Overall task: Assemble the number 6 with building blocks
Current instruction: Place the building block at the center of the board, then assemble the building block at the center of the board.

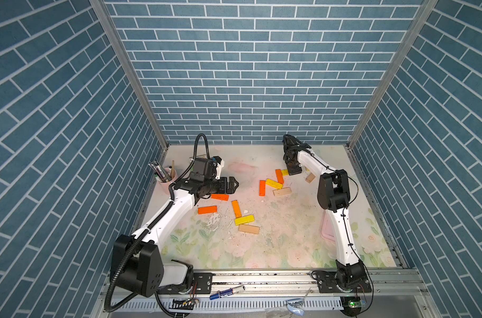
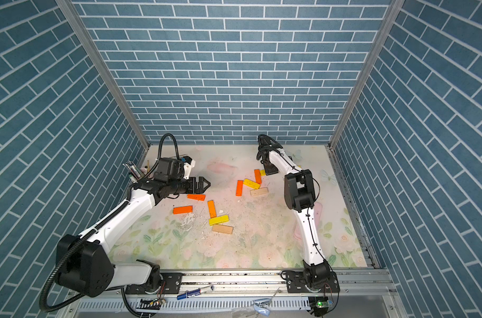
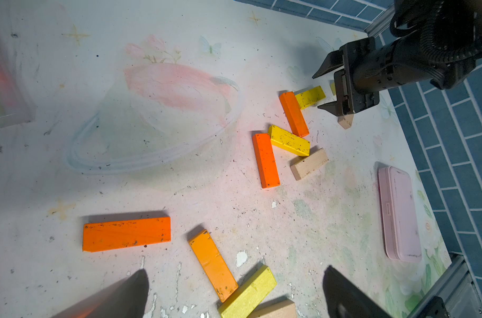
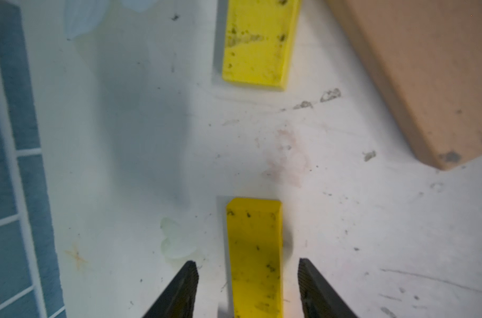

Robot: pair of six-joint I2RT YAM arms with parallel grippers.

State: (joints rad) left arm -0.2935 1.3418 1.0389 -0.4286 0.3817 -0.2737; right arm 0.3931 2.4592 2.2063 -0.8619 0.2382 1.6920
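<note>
A yellow block [image 4: 255,256] lies flat toward the far side of the table [image 1: 289,234], just beside an orange block [image 1: 279,176]. The right gripper [image 4: 247,263] straddles the yellow block. Its jaws are parted with a gap on each side, released. The left gripper [image 1: 232,185] hangs spread wide, holding nothing.

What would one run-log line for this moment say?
left gripper: open, empty | right gripper: open around yellow block | building blocks: scattered

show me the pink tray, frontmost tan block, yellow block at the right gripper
pink tray [image 3: 399,214]: left wrist view, middle of top
frontmost tan block [image 1: 248,228]: in a top view, top face centre
yellow block [image 4: 255,247]: right wrist view, top face
</note>
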